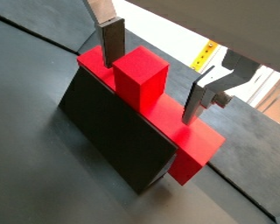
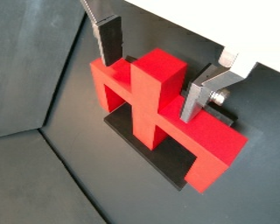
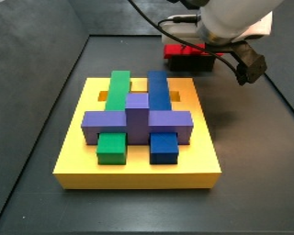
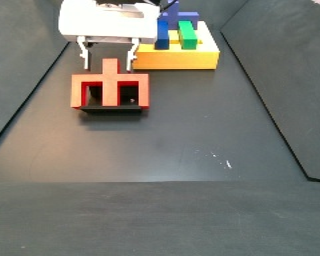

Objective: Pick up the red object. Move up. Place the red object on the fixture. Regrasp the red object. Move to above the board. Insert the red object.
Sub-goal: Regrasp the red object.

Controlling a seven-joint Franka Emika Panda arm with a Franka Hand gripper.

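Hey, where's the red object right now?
The red object rests on the black fixture on the dark floor, apart from the yellow board. In both wrist views the open gripper straddles its central stem.

I see the red object (image 4: 111,88) on the fixture (image 4: 112,109), my gripper (image 4: 107,44) straddling its stem, the board (image 4: 176,56) well apart.

Red object (image 2: 154,105), black fixture (image 4: 109,108), yellow board (image 3: 76,151), silver-fingered hand (image 2: 154,74).
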